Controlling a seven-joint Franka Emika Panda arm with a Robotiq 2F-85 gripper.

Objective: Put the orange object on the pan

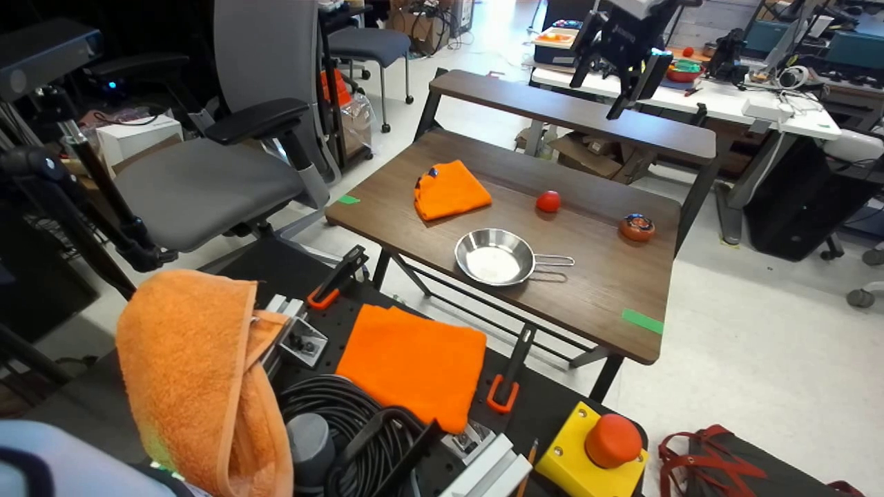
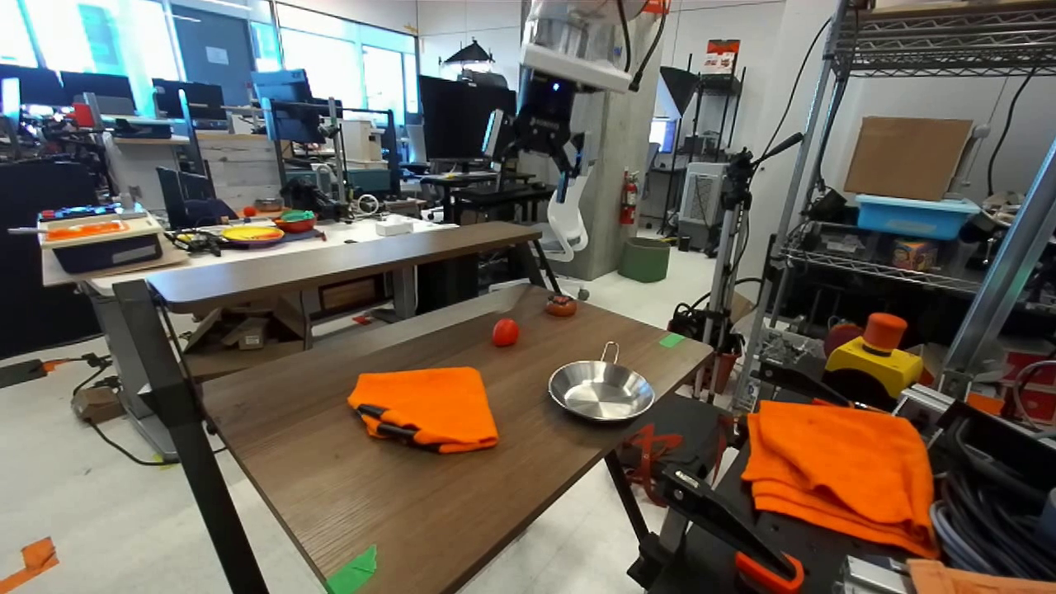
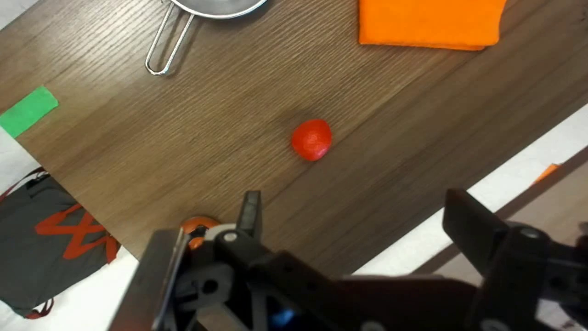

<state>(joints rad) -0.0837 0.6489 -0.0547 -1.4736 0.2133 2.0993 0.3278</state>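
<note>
The round orange piece [image 1: 637, 227], probably the object meant, lies near one end of the counter [image 1: 601, 297], apart from the pan [image 1: 494, 257], although the folded orange cloth [image 1: 452, 192] could also be intended. I suppose the piece is light, firm and somewhat slippery, so better take it across its middle. The gripper [image 3: 352, 202] hangs well above, spread wide, holding and touching nothing.

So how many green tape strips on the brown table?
2, near both ends of the long edge beside the pan: one strip farther from the orange cloth, another strip nearer it. Any under the raised shelf could be hidden.
</note>
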